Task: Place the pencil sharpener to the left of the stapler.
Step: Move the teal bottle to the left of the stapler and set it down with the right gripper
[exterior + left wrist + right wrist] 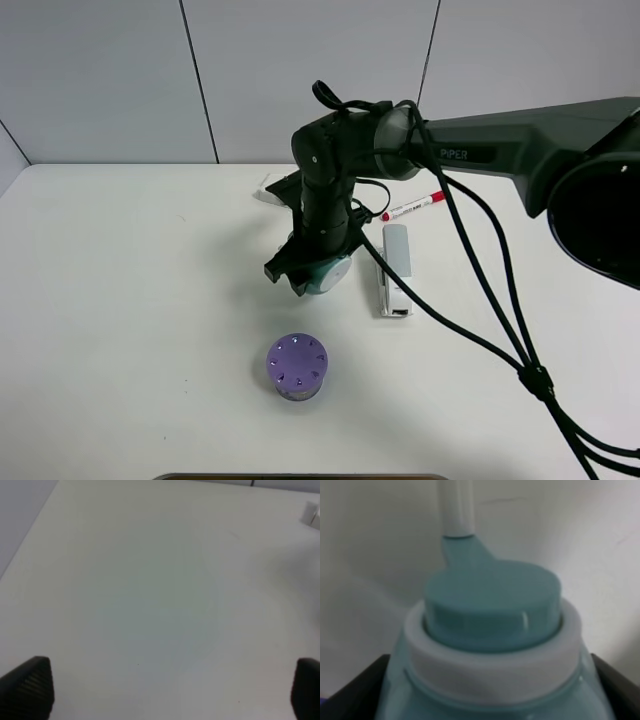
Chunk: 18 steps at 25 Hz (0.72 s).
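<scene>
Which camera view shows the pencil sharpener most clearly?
The right wrist view: the pencil sharpener fills the picture, teal body and white ring, held in the right hand. The exterior high view shows only a teal part of it under that hand. The left wrist view does not show it.

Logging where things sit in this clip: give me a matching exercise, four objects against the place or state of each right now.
Things:
1. pencil sharpener
2. stapler
3. purple cylinder
4. marker

Places or states:
A. lying flat, just to the right of the held item
B. clamped in the right gripper
C. standing alone, nearest the camera
D. lying beyond the stapler's far end, red cap on

Pairs: 1-B, 2-A, 3-C, 4-D
</scene>
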Motion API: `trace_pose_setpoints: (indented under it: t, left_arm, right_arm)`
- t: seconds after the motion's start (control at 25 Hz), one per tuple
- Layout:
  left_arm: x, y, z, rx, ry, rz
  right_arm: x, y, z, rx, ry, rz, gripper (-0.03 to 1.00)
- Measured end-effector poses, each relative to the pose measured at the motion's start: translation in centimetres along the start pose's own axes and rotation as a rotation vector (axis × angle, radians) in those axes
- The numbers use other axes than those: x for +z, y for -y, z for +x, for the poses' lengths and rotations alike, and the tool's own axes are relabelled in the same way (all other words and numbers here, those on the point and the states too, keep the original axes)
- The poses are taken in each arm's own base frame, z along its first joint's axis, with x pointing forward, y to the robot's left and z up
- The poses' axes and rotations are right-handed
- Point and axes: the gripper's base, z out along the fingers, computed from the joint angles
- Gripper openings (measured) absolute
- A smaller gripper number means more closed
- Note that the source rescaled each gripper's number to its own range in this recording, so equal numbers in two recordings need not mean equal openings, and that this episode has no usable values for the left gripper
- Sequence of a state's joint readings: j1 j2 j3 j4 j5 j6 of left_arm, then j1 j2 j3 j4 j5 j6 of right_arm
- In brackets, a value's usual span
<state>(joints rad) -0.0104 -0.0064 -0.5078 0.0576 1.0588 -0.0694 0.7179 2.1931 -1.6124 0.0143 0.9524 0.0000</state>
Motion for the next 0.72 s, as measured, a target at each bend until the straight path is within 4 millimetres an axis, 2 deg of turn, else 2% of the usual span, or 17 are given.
trace_pose_setpoints:
  t: [0.48, 0.72]
  left_arm:
    - [0.0, 0.0, 0.0, 0.0, 0.0, 0.0]
    - [0.0, 0.0, 0.0, 0.0, 0.0, 0.0]
  right_arm:
    - [2.6, 0.0, 0.3, 0.018, -0.055, 0.0, 0.0]
    - [2.9, 0.0, 0.1, 0.018, -0.035, 0.002, 0.0]
